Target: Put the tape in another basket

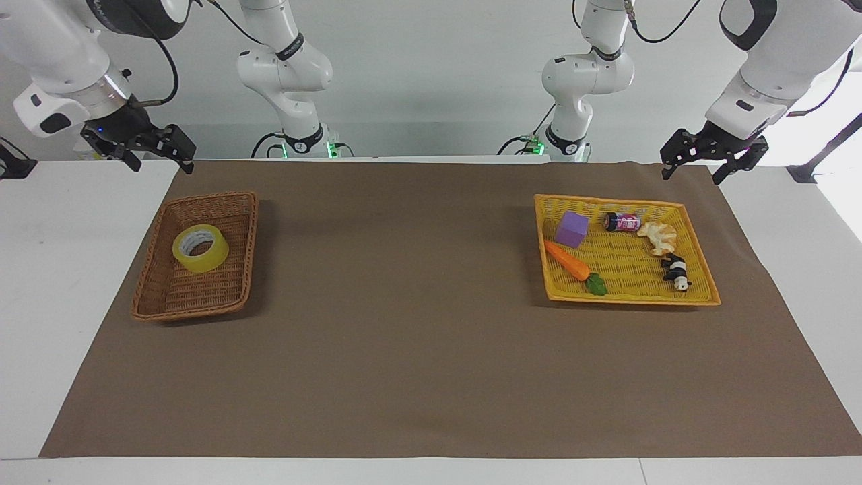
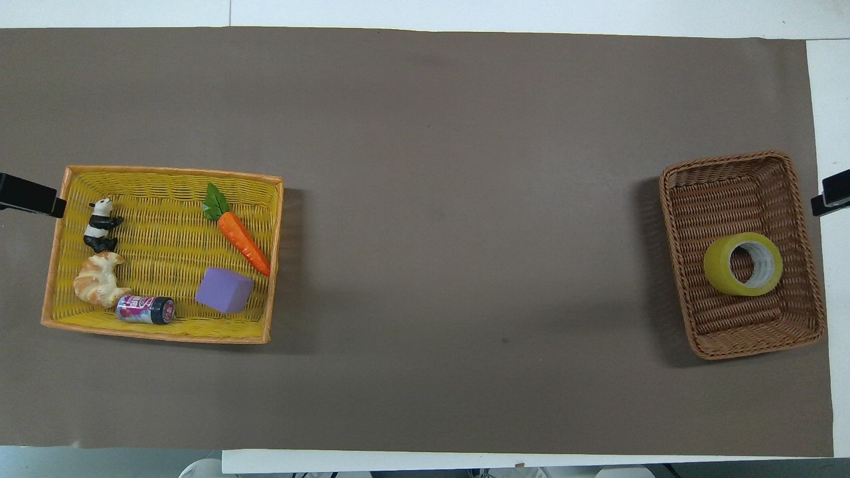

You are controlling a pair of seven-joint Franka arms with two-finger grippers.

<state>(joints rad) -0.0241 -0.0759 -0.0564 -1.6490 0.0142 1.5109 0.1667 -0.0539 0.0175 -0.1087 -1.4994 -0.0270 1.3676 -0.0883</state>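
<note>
The tape [image 1: 200, 248] is seen lying flat in the brown basket [image 1: 237, 202] at the right arm's end of the worktop [image 1: 417, 350], so the move is judged done. The right tool [image 1: 143, 145] is held in the air over the worktop's edge beside that basket, fingers spread and empty. The left tool [image 1: 705, 156] is held over the worktop just beside the yellow basket [image 1: 700, 269] — also spread, nothing gripped. Little risk is judged to remain; only if the right tool were swept low across the wicker rim could the basket be nudged and the tape tipped out — an unlikely fault.
</note>
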